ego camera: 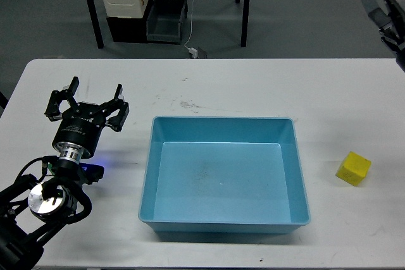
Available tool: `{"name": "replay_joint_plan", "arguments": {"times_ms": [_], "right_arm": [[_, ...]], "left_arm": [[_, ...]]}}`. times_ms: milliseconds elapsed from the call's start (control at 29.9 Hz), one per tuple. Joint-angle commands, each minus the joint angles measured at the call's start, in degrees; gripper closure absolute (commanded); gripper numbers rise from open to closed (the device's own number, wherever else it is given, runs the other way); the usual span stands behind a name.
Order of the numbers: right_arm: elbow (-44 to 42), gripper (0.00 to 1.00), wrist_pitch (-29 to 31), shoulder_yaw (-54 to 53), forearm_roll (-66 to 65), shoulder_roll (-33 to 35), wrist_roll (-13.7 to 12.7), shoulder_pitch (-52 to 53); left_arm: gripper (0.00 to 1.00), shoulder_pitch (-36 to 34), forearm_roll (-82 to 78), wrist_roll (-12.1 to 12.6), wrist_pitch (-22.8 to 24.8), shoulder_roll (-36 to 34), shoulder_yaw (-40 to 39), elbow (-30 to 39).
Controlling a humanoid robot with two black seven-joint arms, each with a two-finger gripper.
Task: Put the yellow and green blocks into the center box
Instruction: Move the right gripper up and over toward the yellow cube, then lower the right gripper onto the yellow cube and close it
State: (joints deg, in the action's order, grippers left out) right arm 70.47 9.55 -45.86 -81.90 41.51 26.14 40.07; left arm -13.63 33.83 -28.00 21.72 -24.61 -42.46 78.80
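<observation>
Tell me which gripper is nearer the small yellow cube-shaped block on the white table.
Right. The right gripper is high at the upper right edge, beyond the small yellow cube-shaped block. The left gripper hovers open across the blue plastic box, far left.

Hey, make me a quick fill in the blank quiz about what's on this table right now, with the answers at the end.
1. The block on the table is colored ____.
2. The blue box holds ____ blocks.
3. The block lies on the box's ____ side.
4. The left gripper has its fingers spread ____ above the table.

Answers: yellow; no; right; open
</observation>
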Motion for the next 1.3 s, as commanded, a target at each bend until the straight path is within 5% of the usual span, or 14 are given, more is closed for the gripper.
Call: {"name": "replay_joint_plan", "arguments": {"times_ms": [0, 267, 501, 635, 1270], "right_arm": [[-0.86, 0.01, 0.21, 19.0, -3.08, 7.42, 1.86, 11.05], [4.41, 0.01, 0.82, 42.76, -17.23, 15.0, 1.86, 26.19], [7.85, 0.01, 13.02, 45.15, -23.92, 15.44, 1.86, 26.2], [7.76, 0.01, 14.97, 46.46, -26.81, 15.27, 1.86, 25.32], [-3.75, 0.01, 15.06, 57.54, -31.13, 1.91, 1.86, 26.81]], "left_arm": [[0.0, 0.0, 0.01, 0.0, -0.01, 0.0, 0.01, 0.03], [0.0, 0.0, 0.01, 0.0, -0.01, 0.0, 0.01, -0.05], [0.0, 0.09, 0.01, 0.0, -0.01, 0.0, 0.01, -0.05], [0.0, 0.09, 0.01, 0.0, 0.08, 0.0, 0.09, -0.58], [0.0, 0.53, 0.01, 0.0, 0.08, 0.09, 0.01, -1.81]]}}
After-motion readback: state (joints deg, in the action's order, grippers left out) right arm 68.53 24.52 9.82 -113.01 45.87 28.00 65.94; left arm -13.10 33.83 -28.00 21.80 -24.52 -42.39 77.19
